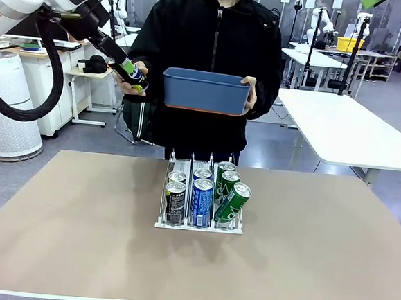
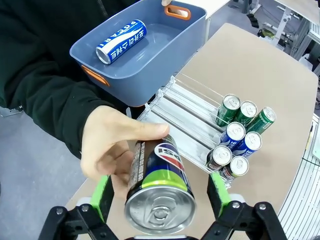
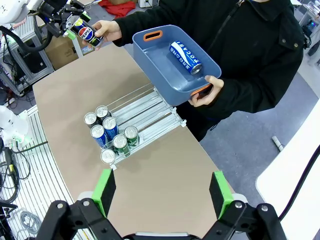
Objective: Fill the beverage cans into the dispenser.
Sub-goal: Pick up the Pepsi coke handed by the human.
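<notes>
A dark can with a green band (image 2: 159,175) lies in the person's hand (image 2: 112,150), between the green pads of my left gripper (image 2: 160,196). The jaws stand open on either side of it, with gaps to the pads. In the front view this left gripper (image 1: 129,70) is high at the left, beside the person. The dispenser (image 1: 198,226) sits mid-table with several cans (image 1: 202,195) at its front end; one green can (image 1: 232,202) leans. My right gripper (image 3: 162,200) hangs open high above the table and the dispenser (image 3: 145,107).
The person holds a blue bin (image 1: 206,91) at chest height beyond the table's far edge. One blue can (image 2: 121,41) lies inside it. The back halves of the dispenser lanes (image 2: 185,107) are bare. A white table (image 1: 355,127) stands at the back right.
</notes>
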Robot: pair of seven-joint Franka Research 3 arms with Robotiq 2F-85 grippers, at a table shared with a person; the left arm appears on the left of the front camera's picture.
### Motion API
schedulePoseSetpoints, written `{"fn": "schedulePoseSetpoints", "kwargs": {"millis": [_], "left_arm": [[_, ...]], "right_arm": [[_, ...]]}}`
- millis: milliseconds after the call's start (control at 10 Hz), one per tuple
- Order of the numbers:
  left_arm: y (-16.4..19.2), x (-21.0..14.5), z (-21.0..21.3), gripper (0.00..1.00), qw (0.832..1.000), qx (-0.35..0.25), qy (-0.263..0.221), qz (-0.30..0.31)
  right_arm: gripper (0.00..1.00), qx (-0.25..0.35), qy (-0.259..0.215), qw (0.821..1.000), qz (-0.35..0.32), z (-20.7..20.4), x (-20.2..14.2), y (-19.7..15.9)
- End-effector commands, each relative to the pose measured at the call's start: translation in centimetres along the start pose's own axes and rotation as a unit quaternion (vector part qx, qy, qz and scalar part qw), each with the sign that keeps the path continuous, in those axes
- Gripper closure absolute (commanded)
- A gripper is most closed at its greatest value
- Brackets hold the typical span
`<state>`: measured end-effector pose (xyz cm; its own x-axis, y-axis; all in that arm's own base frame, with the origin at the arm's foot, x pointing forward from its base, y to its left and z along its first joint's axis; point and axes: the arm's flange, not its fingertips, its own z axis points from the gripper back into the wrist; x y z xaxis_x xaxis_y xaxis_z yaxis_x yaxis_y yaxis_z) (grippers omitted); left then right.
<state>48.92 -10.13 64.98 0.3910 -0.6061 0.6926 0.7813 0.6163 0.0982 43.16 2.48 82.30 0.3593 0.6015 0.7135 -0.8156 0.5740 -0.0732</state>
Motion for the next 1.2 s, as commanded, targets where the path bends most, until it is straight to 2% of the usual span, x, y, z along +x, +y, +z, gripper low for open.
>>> {"fn": "schedulePoseSetpoints", "kwargs": {"millis": [0,100,300,400,500,600,800,900,1000,1100], "left_arm": [[0.2,-0.67,-0.29,0.0,1.0,-0.02,-0.01,-0.015],[0.0,0.0,0.0,0.0,1.0,0.0,0.0,0.0],[0.0,0.0,0.0,0.0,1.0,0.0,0.0,0.0],[-0.15,0.09,-0.17,0.56,1.0,-0.002,0.001,-0.002],[-0.02,0.05,-0.24,0.58,1.0,0.006,0.003,0.003],[0.01,0.08,-0.25,1.0,1.0,0.007,0.005,0.003],[0.04,0.0,-0.12,1.0,1.0,0.011,0.006,0.004],[-0.05,-0.01,-0.12,0.86,1.0,0.013,0.007,0.005],[0.04,-0.08,-0.07,0.97,1.0,0.013,0.008,0.006],[0.08,-0.13,0.01,1.0,1.0,0.004,0.011,0.001]], "right_arm": [[0.0,0.0,0.003,1.0,-0.003,0.01,-0.13,0.21],[0.0,0.0,0.003,1.0,-0.003,0.01,-0.13,0.21],[0.0,0.0,0.003,1.0,-0.003,0.01,-0.13,0.21],[0.0,0.0,0.003,1.0,-0.003,0.01,-0.13,0.21],[0.0,0.0,0.003,1.0,-0.003,0.01,-0.13,0.21],[0.0,0.0,0.003,1.0,-0.003,0.01,-0.13,0.21],[0.0,0.0,0.003,1.0,-0.003,0.01,-0.13,0.21],[0.0,0.0,0.003,1.0,-0.003,0.01,-0.13,0.21],[0.0,0.0,0.003,1.0,-0.003,0.01,-0.13,0.21],[0.0,0.0,0.003,1.0,-0.003,0.01,-0.13,0.21]]}}
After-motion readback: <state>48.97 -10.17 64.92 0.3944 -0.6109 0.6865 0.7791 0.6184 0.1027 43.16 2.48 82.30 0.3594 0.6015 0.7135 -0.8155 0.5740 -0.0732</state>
